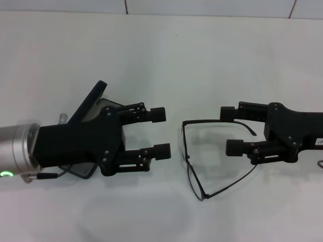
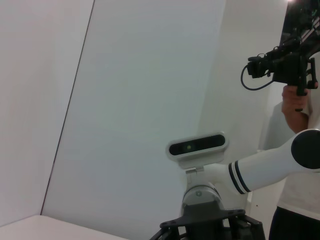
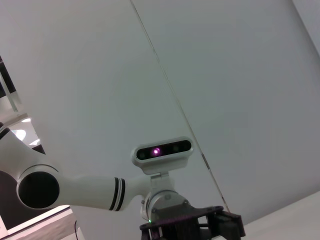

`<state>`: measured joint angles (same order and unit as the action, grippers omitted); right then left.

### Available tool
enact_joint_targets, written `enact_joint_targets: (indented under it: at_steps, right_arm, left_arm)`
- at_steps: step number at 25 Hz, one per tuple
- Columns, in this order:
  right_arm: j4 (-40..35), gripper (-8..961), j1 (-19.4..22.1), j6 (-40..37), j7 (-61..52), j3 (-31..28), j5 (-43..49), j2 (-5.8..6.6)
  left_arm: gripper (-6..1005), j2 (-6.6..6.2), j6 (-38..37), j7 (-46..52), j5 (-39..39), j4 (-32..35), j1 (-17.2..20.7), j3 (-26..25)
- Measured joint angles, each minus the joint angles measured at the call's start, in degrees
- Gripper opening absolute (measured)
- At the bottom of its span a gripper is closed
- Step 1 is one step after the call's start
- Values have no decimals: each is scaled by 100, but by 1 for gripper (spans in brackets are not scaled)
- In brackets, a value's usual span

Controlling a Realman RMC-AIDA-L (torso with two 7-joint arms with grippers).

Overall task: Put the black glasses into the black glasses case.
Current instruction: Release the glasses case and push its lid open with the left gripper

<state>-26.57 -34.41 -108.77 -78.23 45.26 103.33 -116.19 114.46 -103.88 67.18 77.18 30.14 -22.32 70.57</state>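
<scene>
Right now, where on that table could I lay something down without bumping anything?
The far half of the white table is bare, as is the near edge below the black glasses. The middle is crowded: left gripper over the black glasses case, right gripper over the glasses.

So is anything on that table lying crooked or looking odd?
The black glasses lie unfolded, temples splayed unevenly, one below the open right claw's fingers. The black glasses case sits open, mostly hidden under the open left claw.
</scene>
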Motion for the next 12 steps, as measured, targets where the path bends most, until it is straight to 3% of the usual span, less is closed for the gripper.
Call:
enact_joint_targets:
  at_steps: [12]
  right_arm:
    - [69,874,-53,59,74,-4,-1,1]
  left_arm:
    - [714,5,9,5,-26,0,21,-9]
